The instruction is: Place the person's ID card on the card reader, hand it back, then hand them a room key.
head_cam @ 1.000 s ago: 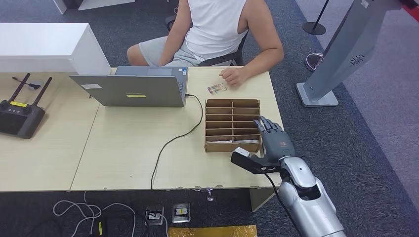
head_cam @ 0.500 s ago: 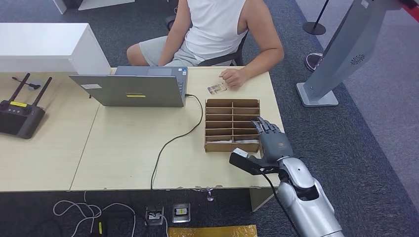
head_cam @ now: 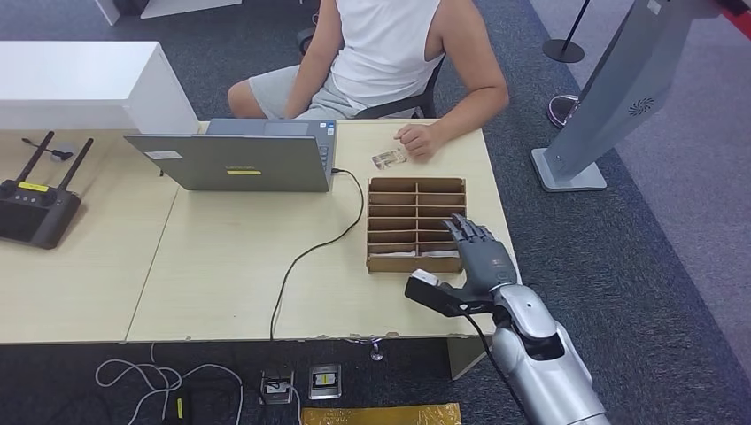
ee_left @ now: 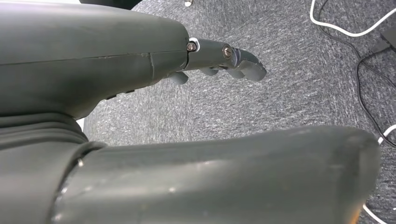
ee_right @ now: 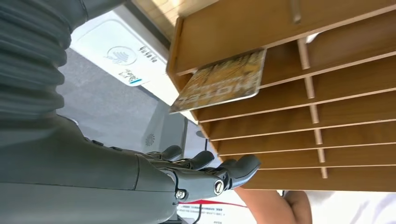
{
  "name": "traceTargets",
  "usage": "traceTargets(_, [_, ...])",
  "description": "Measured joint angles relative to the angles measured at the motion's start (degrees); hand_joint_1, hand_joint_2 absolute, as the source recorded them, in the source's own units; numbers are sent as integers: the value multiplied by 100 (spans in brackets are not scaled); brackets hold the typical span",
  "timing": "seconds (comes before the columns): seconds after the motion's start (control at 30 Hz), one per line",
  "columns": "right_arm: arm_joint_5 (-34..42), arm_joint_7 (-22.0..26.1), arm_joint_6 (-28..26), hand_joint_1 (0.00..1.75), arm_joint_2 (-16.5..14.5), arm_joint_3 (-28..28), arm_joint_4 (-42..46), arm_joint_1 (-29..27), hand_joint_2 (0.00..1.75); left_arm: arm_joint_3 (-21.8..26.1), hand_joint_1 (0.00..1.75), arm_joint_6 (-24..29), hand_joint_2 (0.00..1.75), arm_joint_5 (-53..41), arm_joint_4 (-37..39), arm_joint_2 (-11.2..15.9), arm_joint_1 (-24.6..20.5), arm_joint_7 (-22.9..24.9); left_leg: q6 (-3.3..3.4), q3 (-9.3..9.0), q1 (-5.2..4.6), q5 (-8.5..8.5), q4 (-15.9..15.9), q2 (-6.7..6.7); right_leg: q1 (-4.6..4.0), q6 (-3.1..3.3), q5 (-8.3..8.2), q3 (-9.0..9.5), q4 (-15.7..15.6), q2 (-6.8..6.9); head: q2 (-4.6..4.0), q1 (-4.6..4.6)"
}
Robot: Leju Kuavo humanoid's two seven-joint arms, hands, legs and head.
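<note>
Beyond our right hand (head_cam: 481, 257), which is hovering with fingers apart and holding nothing, we are facing the slotted wooden card rack (head_cam: 416, 223). A glossy printed room key (ee_right: 219, 82) is leaning out of one slot, presumably for easy pinching. We are letting the left hand (ee_left: 219, 53) hang empty over grey carpet. Farther off, the ID card (head_cam: 389, 158) is lying flat beside the person's hand (head_cam: 414, 139).

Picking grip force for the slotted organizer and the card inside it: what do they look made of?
The organizer looks like unfinished thin wood or fibreboard: matte brown, slim slotted dividers. The card looks like glossy printed plastic, flat and thin, possibly laminated paper.
</note>
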State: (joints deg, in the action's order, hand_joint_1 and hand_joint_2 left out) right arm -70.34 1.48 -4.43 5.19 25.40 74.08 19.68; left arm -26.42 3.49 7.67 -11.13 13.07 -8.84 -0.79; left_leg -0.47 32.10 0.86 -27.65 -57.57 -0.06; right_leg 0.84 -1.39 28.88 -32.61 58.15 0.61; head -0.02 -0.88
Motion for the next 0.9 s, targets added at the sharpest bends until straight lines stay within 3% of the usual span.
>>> traceTargets(0.1, [21, 33, -19, 0, -50, 44, -61, 24, 175, 0, 0, 13, 0, 9, 0, -14, 1, 0, 0, 0, 0, 0, 0, 0, 0, 0, 0, 0, 0, 0, 0, 0])
traceTargets(0.23, [55, 61, -23, 171, -100, 74, -143, 47, 175, 0, 0, 20, 0, 19, 0, -24, 3, 0, 0, 2, 0, 0, 0, -1, 0, 0, 0, 0, 0, 1, 0, -1])
traceTargets(0.9, [321, 68, -145, 175, -143, 122, -498, 224, 175, 0, 0, 73, 0, 66, 0, -44, 47, 0, 0, 2, 0, 0, 0, -1, 1, 0, 0, -1, -1, 2, 0, -1])
